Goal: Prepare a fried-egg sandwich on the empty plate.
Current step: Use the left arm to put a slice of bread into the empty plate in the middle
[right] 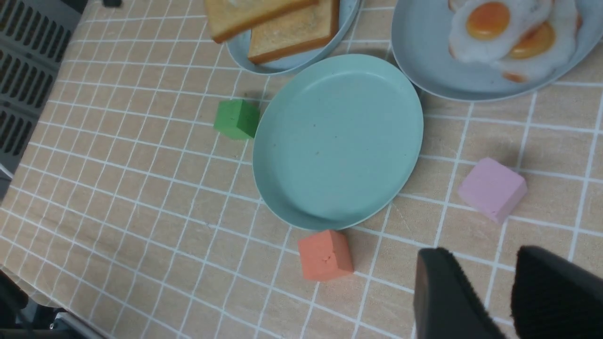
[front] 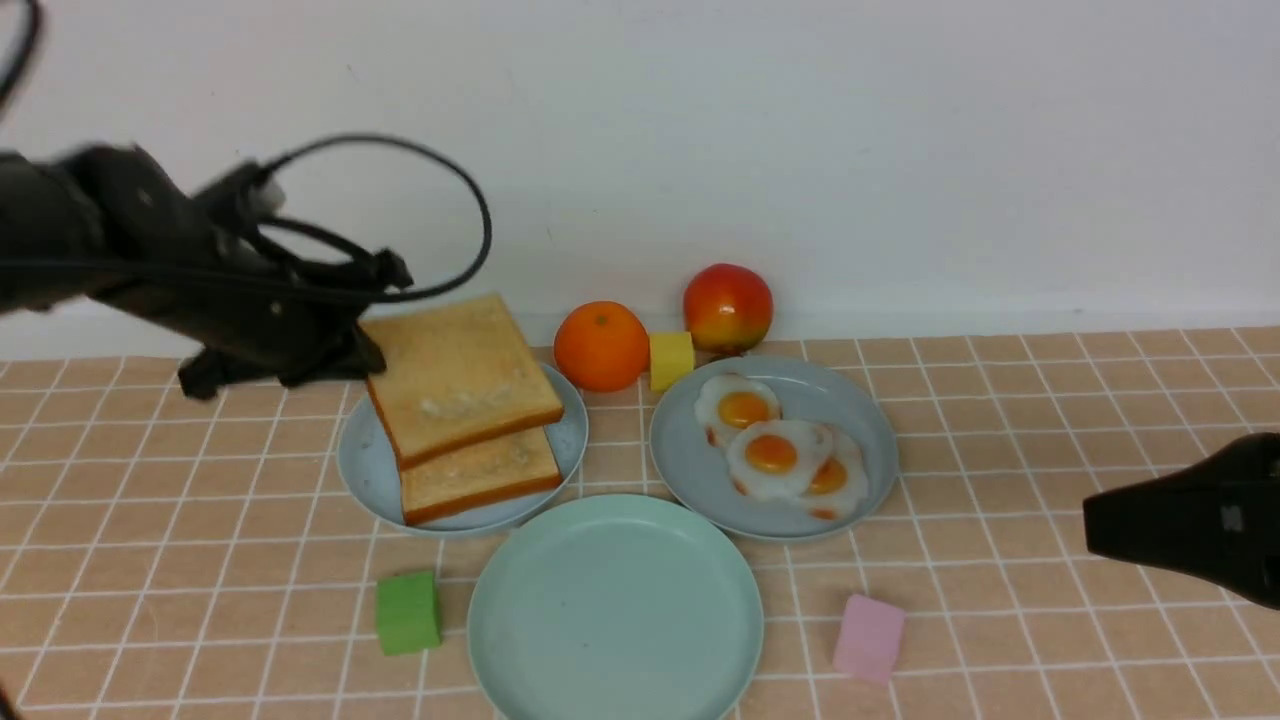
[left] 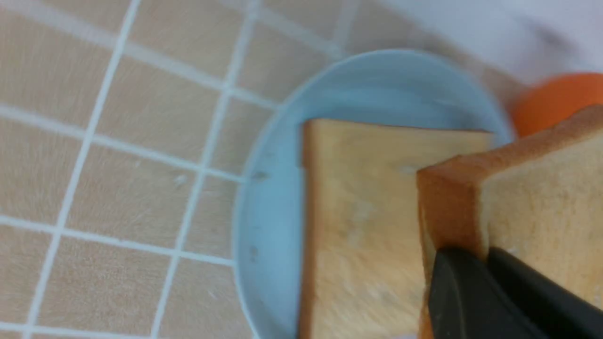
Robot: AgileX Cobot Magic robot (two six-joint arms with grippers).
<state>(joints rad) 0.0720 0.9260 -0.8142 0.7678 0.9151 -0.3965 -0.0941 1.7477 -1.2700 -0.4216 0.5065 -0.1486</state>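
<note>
Much of the left gripper point(front: 362, 354) is smeared by blur in the front view, and its jaws are partly hidden behind the upper toast slice point(front: 458, 372). In the left wrist view its black fingers point(left: 471, 296) are seen clamped on that slice's crust edge. The slice is held tilted above the lower toast slice point(front: 482, 476), which lies flat on the sky-blue plate point(front: 358, 462). The right gripper point(right: 481, 263) is cut off at the front view's right edge; its jaws are seen parted, with nothing between them. One of the fried eggs point(front: 778, 452) is largely covered by another. The orange-red block point(right: 325, 254) is shown only in the right wrist view.

Three plates, two toast slices and three eggs, all on the grey-blue plate point(front: 870, 425), are counted. Four blocks are counted, along with one orange point(front: 601, 345) and one red-yellow fruit point(front: 728, 307).

The mint-green plate point(front: 615, 610) is set bare in the middle, nearest the robot, its near rim cropped in the front view. The green block point(front: 408, 612) is placed just beside its left rim and the orange-red block near its near rim. The pink block point(front: 868, 636) lies apart on the right, and the yellow block point(front: 671, 360) sits behind, between the fruits. The other two plates' rims are close behind it. Bare tablecloth point(front: 1000, 400) is left at both sides.
</note>
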